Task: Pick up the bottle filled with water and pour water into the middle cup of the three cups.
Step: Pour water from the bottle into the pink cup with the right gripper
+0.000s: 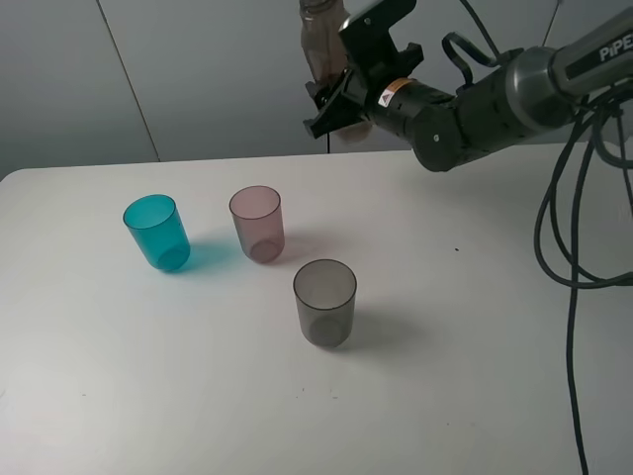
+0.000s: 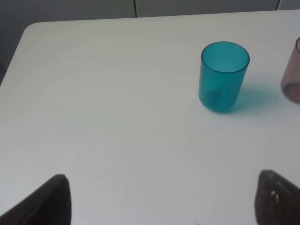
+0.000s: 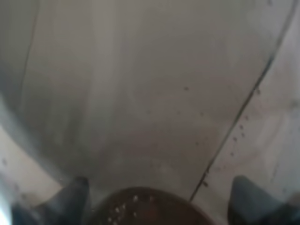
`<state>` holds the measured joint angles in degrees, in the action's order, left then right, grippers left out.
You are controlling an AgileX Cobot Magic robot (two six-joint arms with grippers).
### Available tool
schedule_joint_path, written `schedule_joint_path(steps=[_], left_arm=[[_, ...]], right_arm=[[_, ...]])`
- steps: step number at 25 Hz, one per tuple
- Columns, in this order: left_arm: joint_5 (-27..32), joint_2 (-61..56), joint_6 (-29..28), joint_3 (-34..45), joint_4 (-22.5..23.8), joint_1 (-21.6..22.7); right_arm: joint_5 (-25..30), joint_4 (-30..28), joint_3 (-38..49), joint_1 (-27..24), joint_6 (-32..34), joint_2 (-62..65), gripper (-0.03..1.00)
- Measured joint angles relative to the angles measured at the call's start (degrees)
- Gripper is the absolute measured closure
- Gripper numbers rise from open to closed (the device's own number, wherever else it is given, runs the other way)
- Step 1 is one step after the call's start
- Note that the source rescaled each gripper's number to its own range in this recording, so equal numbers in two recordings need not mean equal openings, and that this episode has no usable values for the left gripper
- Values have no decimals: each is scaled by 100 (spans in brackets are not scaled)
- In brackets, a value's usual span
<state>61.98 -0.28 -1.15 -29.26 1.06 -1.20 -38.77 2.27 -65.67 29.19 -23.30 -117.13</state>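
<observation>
Presently, item one: right hand (image 1: pixel 332 103), clenched on the bottle (image 1: pixel 318 45) and holding it high above the far edge of the surface (image 1: pixel 475 376), well clear of it. The bottle's upper end runs out of the exterior view. In the right wrist view the bottle (image 3: pixel 140 93) fills the picture, blurred, with dark fingertips (image 3: pixel 70 199) on either side.

Item two: left hand (image 2: pixel 161 201), released, jaws wide apart with nothing between them, over the left part of the surface.

Item three: three cups, all upright and mouth up on the surface, none touching.
- middle cup (image 1: pixel 257 223), dusky pink, nearest to beneath the bottle
- teal cup (image 1: pixel 156 233), near on its left, ahead of the left hand
- grey cup (image 1: pixel 324 302), to the right, closer to the camera
</observation>
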Motion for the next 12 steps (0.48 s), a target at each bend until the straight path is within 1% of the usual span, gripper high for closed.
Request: schedule_joint_path(steps=[5,12], left_arm=[[0,0,0,0,0,0],[0,0,0,0,0,0]], right_arm=[[11,243,-68,132,-1038,0,95],[35,320,-81,145,-1726,-152,95]])
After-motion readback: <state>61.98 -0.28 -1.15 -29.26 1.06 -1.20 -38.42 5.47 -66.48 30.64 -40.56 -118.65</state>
